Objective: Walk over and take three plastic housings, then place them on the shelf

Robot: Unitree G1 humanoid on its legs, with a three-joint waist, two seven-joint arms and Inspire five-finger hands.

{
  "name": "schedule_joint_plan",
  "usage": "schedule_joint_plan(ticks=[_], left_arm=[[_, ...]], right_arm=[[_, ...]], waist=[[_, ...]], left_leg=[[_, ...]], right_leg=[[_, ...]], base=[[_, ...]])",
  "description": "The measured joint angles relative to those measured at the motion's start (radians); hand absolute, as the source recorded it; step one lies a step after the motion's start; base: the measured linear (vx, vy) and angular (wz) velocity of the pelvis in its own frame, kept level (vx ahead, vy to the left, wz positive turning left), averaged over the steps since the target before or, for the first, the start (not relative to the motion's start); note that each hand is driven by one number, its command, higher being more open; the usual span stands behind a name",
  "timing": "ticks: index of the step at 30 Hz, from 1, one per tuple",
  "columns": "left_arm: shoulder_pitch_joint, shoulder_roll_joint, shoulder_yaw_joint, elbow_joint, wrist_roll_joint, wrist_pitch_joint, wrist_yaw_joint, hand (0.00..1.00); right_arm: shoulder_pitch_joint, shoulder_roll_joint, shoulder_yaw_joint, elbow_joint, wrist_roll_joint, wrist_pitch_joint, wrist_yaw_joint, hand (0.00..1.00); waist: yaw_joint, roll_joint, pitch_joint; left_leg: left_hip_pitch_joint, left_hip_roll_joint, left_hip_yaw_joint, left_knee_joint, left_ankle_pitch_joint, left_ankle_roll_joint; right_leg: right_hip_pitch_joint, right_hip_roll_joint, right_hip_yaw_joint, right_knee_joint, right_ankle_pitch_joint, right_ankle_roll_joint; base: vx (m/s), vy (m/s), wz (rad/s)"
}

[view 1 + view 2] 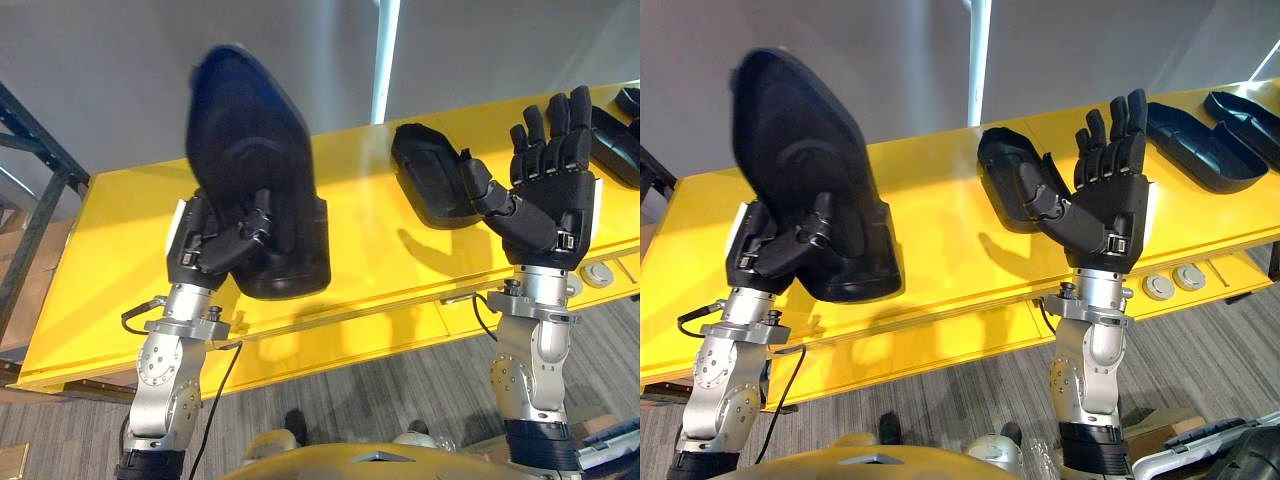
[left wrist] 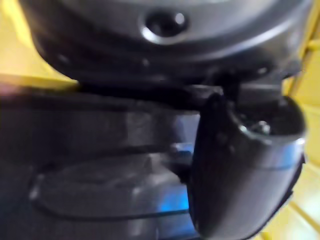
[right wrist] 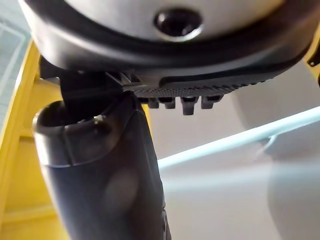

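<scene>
left hand (image 1: 215,240), right hand (image 1: 550,190): black, fingers in ribbed segments, white strip along outer edge. below hands, left arm (image 1: 165,385), right arm (image 1: 530,370): silver-grey, round wrist collar, rounded joint casing dotted with small dark screws.

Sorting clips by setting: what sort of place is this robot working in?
Probably a workshop or factory floor: a long yellow workbench with black plastic housings laid out on it, a dark metal rack at its left end, and grey flooring.

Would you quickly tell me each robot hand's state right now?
Left robot hand: closed on a black plastic housing.
Right robot hand: open, empty.
</scene>
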Motion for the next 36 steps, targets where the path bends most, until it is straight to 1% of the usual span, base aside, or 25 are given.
schedule_joint_plan(ticks=[3, 4, 5, 6, 9, 11, 13, 14, 16, 19, 22, 28, 31, 32, 36], left_arm=[[-0.048, 0.02, -0.041, 0.011, -0.002, 0.078, 0.014, 0.0], [-0.074, 0.026, -0.051, 0.029, -0.004, 0.097, 0.017, 0.0], [-0.09, 0.029, -0.053, 0.044, -0.01, 0.099, 0.017, 0.0], [-0.125, 0.036, -0.056, 0.072, -0.028, 0.118, 0.02, 0.0], [-0.214, 0.056, -0.063, 0.165, -0.093, 0.153, 0.047, 0.0], [-0.276, 0.064, -0.067, 0.254, -0.092, 0.183, 0.08, 0.0], [-0.315, 0.069, -0.071, 0.326, -0.099, 0.196, 0.109, 0.0], [-0.336, 0.069, -0.071, 0.35, -0.118, 0.205, 0.129, 0.0], [-0.363, 0.068, -0.072, 0.376, -0.12, 0.207, 0.145, 0.0], [-0.413, 0.067, -0.074, 0.42, -0.122, 0.222, 0.167, 0.0], [-0.456, 0.067, -0.083, 0.47, -0.122, 0.228, 0.187, 0.0], [-0.524, 0.053, -0.116, 0.597, -0.116, 0.254, 0.245, 0.0], [-0.529, 0.043, -0.138, 0.616, -0.048, 0.287, 0.284, 0.0], [-0.542, 0.042, -0.14, 0.62, -0.017, 0.294, 0.293, 1.0], [-0.567, 0.035, -0.147, 0.63, 0.032, 0.311, 0.34, 1.0]], right_arm=[[-0.012, -0.018, -0.011, 0.0, 0.0, 0.005, 0.0, 1.0], [-0.027, -0.03, -0.003, 0.0, -0.001, 0.022, 0.002, 1.0], [-0.037, -0.037, 0.003, 0.0, -0.001, 0.033, 0.003, 1.0], [-0.053, -0.05, 0.018, 0.0, -0.001, 0.057, 0.012, 1.0], [-0.08, -0.056, 0.062, 0.0, -0.001, 0.109, 0.054, 1.0], [-0.079, -0.06, 0.092, 0.002, 0.024, 0.147, 0.096, 1.0], [-0.079, -0.061, 0.11, 0.003, 0.053, 0.167, 0.127, 1.0], [-0.079, -0.061, 0.115, 0.003, 0.057, 0.177, 0.146, 1.0], [-0.079, -0.061, 0.126, 0.007, 0.057, 0.185, 0.159, 1.0], [-0.083, -0.061, 0.162, 0.029, 0.056, 0.194, 0.179, 1.0], [-0.089, -0.061, 0.207, 0.048, 0.055, 0.217, 0.18, 1.0], [-0.145, -0.06, 0.278, 0.074, 0.054, 0.228, 0.187, 1.0], [-0.167, -0.057, 0.3, 0.074, 0.04, 0.228, 0.187, 1.0], [-0.167, -0.057, 0.306, 0.074, 0.039, 0.231, 0.185, 1.0], [-0.167, -0.046, 0.307, 0.08, 0.039, 0.237, 0.183, 1.0]], waist=[[-0.007, 0.0, 0.0], [-0.008, 0.0, 0.0], [-0.008, 0.0, 0.0], [-0.012, 0.0, 0.0], [-0.022, -0.002, 0.001], [-0.031, -0.003, 0.001], [-0.041, -0.004, 0.002], [-0.052, -0.004, 0.002], [-0.058, -0.004, 0.002], [-0.058, -0.004, 0.002], [-0.057, -0.004, 0.002], [-0.06, -0.003, 0.006], [-0.061, -0.004, 0.013], [-0.059, -0.004, 0.014], [-0.055, -0.006, 0.016]], left_leg=[[0.013, 0.007, 0.004, -0.016, 0.008, -0.004], [0.023, 0.007, 0.013, -0.025, 0.009, -0.004], [0.027, 0.007, 0.018, -0.027, 0.009, -0.004], [0.037, 0.006, 0.024, -0.037, 0.012, -0.004], [0.037, 0.005, 0.042, -0.043, 0.013, -0.004], [0.034, 0.005, 0.054, -0.047, 0.013, -0.004], [0.033, 0.006, 0.068, -0.047, 0.009, -0.009], [0.031, 0.008, 0.069, -0.047, 0.009, -0.009], [0.032, 0.012, 0.073, -0.047, 0.012, -0.005], [0.029, 0.017, 0.077, -0.047, 0.017, -0.006], [0.02, 0.017, 0.075, -0.047, 0.027, -0.008], [0.019, 0.023, 0.074, -0.048, 0.038, -0.01], [0.009, 0.027, 0.082, -0.049, 0.037, -0.014], [0.003, 0.03, 0.083, -0.049, 0.043, -0.013], [0.001, 0.042, 0.083, -0.049, 0.059, -0.016]], right_leg=[[0.0, 0.009, 0.001, 0.0, 0.0, -0.001], [0.0, 0.009, 0.009, 0.0, 0.001, -0.001], [0.0, 0.008, 0.014, 0.0, 0.001, -0.002], [0.0, 0.008, 0.018, 0.0, 0.002, -0.003], [-0.014, 0.009, 0.042, 0.0, 0.005, -0.005], [-0.023, 0.009, 0.054, -0.001, 0.005, -0.005], [-0.032, 0.011, 0.068, -0.001, 0.006, -0.005], [-0.034, 0.013, 0.07, -0.001, 0.007, -0.006], [-0.037, 0.017, 0.073, -0.001, 0.01, -0.009], [-0.044, 0.023, 0.079, -0.001, 0.011, -0.012], [-0.053, 0.03, 0.08, -0.002, 0.017, -0.02], [-0.054, 0.038, 0.084, -0.003, 0.019, -0.022], [-0.071, 0.042, 0.097, -0.003, 0.019, -0.024], [-0.078, 0.045, 0.097, -0.003, 0.022, -0.027], [-0.085, 0.057, 0.098, -0.003, 0.031, -0.037]], base=[[0.06, -0.027, -0.03], [0.04, 0.006, -0.13], [0.02, 0.013, -0.19], [-0.01, 0.009, -0.14], [-0.03, 0.003, -0.17], [-0.05, -0.006, -0.18], [-0.04, -0.011, -0.16], [-0.03, -0.013, -0.11], [-0.02, -0.021, -0.07], [-0.02, -0.016, -0.05], [-0.01, -0.002, 0.0], [-0.06, -0.021, -0.01], [-0.06, -0.009, -0.07], [-0.05, -0.014, -0.08], [-0.01, -0.028, -0.02]])
